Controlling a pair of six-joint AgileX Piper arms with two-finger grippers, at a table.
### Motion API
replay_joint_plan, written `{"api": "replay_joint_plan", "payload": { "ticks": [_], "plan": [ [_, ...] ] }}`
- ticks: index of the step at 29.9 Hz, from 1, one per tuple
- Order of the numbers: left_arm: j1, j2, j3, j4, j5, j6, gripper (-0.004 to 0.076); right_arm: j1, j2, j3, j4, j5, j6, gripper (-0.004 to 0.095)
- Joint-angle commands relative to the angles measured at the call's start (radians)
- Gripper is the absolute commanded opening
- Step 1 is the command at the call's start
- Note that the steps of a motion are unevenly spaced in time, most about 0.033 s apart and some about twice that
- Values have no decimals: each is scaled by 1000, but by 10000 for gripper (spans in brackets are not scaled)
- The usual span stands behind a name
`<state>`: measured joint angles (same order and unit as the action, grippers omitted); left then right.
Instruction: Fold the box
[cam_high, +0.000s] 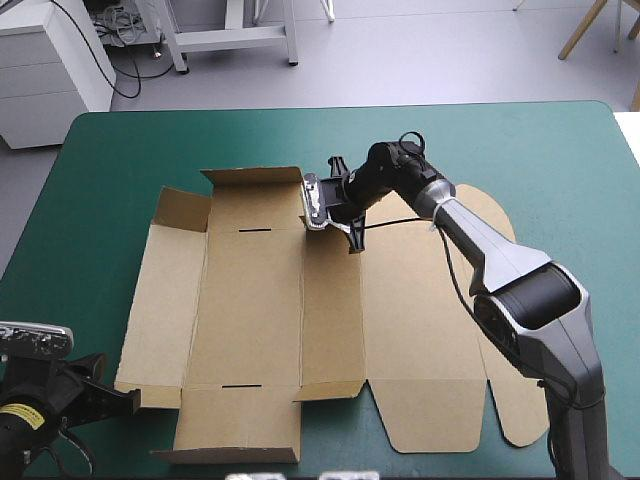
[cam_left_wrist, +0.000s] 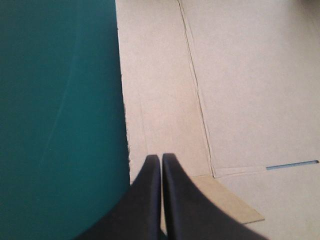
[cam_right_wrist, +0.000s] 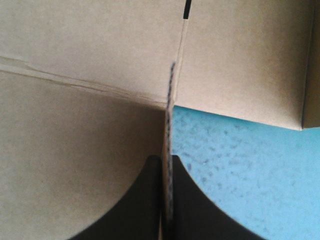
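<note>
the box (cam_high: 260, 320) lies opened out, mostly flat, across the middle of the teal-green cover (cam_high: 120, 150), its rounded lid panel to the right and its far-left flaps tilted up. at the far edge, the right gripper (cam_high: 353, 240) has its black fingers nearly closed on a small flap standing on edge, and the board's edge shows between them (cam_right_wrist: 167, 165). at the near-left corner, the left gripper (cam_high: 125, 398) has its fingers fully shut, tips held above the box's edge; they pinch nothing.
</note>
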<state>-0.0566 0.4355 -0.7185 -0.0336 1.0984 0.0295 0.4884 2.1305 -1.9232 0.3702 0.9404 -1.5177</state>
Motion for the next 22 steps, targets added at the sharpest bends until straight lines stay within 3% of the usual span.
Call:
{"api": "replay_joint_plan", "payload": {
  "ticks": [1,3,8,11,16,22],
  "plan": [
    [-1,15,-32,-8,-39,-7,-10,-3,-63,-33,0,-38,66,25],
    [-1,15,-32,-8,-39,-7,-10,-3,-63,-33,-8,-36,109,133],
    [-1,15,-32,-8,-37,-7,-10,-3,-64,-33,-21,-26,211,559],
    [-1,15,-32,-8,-37,-7,-10,-3,-80,-34,-21,-22,289,700],
    [-1,15,-32,1,-35,-7,-10,-5,-129,-56,-29,27,467,669],
    [-1,15,-32,1,-33,-7,-10,-7,-214,-81,-123,82,632,525]
  ]
}}
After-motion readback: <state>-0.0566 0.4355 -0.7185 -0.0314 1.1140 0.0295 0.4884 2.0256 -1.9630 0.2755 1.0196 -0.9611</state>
